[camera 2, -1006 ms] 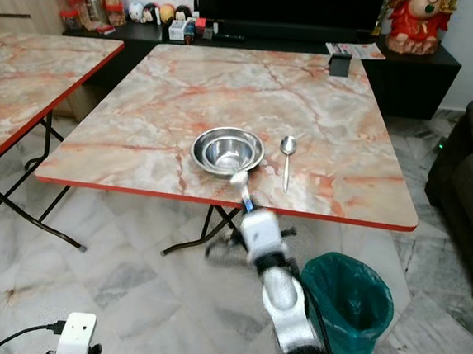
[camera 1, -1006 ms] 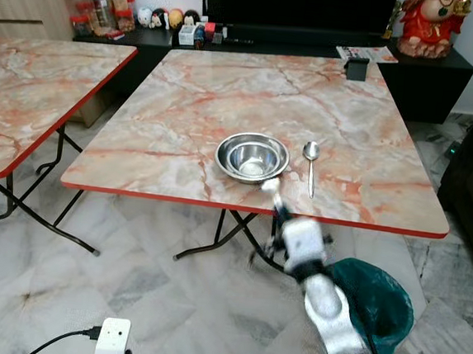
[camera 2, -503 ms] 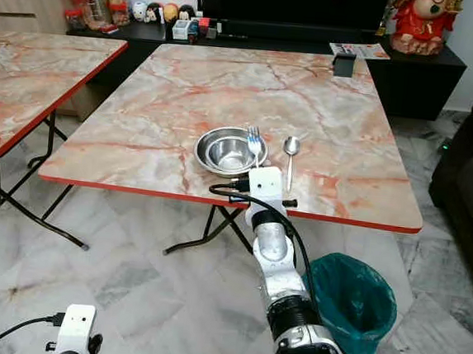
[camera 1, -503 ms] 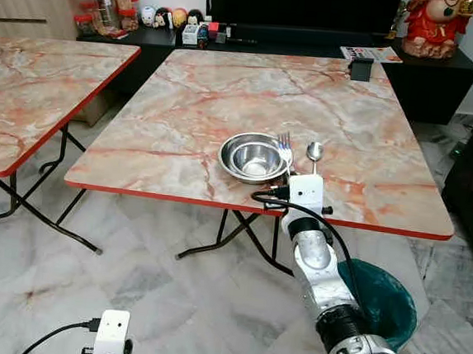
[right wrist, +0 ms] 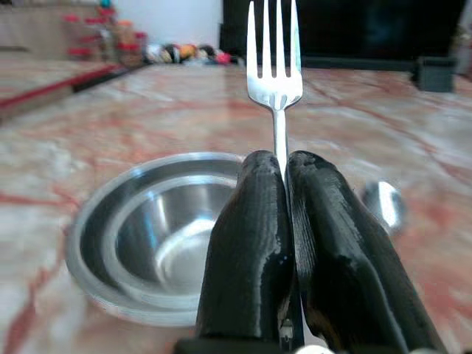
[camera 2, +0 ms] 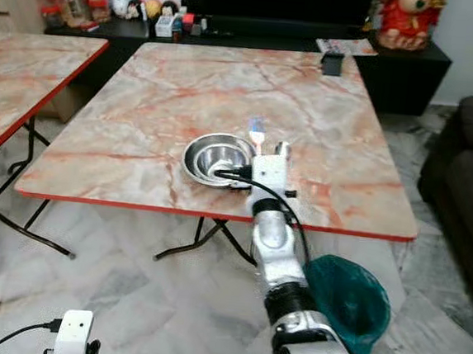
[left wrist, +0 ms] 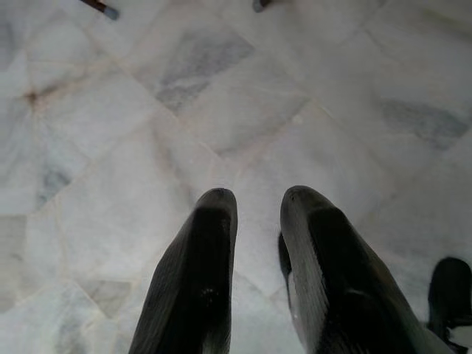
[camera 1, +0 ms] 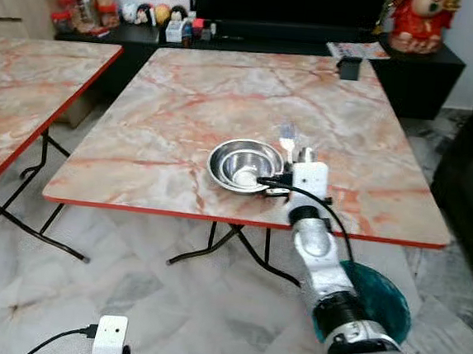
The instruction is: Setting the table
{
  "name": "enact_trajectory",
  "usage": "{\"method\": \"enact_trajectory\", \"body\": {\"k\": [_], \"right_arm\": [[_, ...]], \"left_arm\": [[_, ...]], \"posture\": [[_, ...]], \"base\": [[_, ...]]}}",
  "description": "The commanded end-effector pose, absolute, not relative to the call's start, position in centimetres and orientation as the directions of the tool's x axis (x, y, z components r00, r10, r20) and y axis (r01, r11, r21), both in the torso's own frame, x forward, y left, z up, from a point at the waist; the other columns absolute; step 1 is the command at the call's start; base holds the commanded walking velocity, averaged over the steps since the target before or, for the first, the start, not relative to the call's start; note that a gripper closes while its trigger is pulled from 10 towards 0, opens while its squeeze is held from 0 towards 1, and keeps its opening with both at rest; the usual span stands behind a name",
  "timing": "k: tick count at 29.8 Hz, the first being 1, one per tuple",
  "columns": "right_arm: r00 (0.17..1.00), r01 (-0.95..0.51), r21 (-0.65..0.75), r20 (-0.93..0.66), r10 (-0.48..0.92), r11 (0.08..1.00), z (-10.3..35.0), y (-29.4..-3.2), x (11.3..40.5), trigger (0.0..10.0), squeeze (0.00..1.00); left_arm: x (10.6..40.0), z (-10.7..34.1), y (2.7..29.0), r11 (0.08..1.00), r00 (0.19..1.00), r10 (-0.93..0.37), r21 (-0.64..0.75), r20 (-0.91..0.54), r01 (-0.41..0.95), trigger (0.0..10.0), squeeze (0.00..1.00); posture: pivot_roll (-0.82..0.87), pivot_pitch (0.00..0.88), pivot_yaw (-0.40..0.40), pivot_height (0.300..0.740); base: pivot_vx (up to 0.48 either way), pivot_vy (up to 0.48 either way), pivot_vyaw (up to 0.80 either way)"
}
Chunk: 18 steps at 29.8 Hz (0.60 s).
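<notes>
Head views: the right gripper (camera 1: 292, 153) is extended over the near edge of the marble-patterned table (camera 1: 185, 98), holding a fork (camera 1: 287, 134) between the steel bowl (camera 1: 246, 165) and the spoon (camera 2: 282, 149). The spoon is largely hidden behind the wrist; its bowl end shows just beyond the gripper. The fork stands clear of the tabletop, tines pointing away from the robot.

Right wrist view: both black fingers (right wrist: 247, 243) are clamped on the fork handle, tines up and level. The bowl sits just to one side, the spoon to the other.

Left wrist view: the left gripper (left wrist: 258, 203) hangs idle over the floor tiles, fingers slightly apart, holding nothing.

Assessment of the step: the fork is being placed beside the bowl. The gap between bowl and spoon looks narrow, so the fork is best lowered flat, parallel to the spoon, and released only once the handle rests on the surface. Contact with the bowl rim could shift the bowl.

Surface and room: the tabletop is smooth, with a red edge, on folding legs. A second matching table (camera 1: 29, 84) stands to the left. A green bin (camera 2: 346, 298) is below the right arm, a dark cabinet (camera 1: 256, 42) lies beyond, and a sofa (camera 2: 470, 156) is at the right.
</notes>
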State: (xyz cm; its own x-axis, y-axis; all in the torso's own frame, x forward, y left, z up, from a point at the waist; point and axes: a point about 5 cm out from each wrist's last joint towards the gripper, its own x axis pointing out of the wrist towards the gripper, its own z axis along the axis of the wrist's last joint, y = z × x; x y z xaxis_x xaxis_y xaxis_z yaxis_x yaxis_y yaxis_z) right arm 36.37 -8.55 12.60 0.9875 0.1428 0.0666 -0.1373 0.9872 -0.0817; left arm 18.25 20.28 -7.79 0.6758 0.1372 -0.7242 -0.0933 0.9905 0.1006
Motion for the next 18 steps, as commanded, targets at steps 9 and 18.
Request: {"method": "enact_trajectory", "body": {"k": [9, 18], "right_arm": [[0.993, -0.087, -0.085, 0.076, 0.093, 0.993, 12.86, -9.72, 36.68, 10.0, 0.00], [0.993, -0.088, -0.078, 0.074, 0.094, 0.993, 12.83, -9.52, 36.67, 10.0, 0.00]], "left_arm": [[18.49, -7.69, 20.26, 0.990, 0.678, 0.143, 0.101, -0.721, -0.101, 10.0, 0.00], [18.43, -7.71, 20.29, 0.989, 0.676, 0.145, 0.101, -0.722, -0.105, 10.0, 0.00]], "posture": [[-0.01, 0.000, 0.061, 0.740], [-0.01, 0.000, 0.063, 0.740]], "base": [[0.300, 0.000, -0.22], [0.299, 0.000, 0.00]]}}
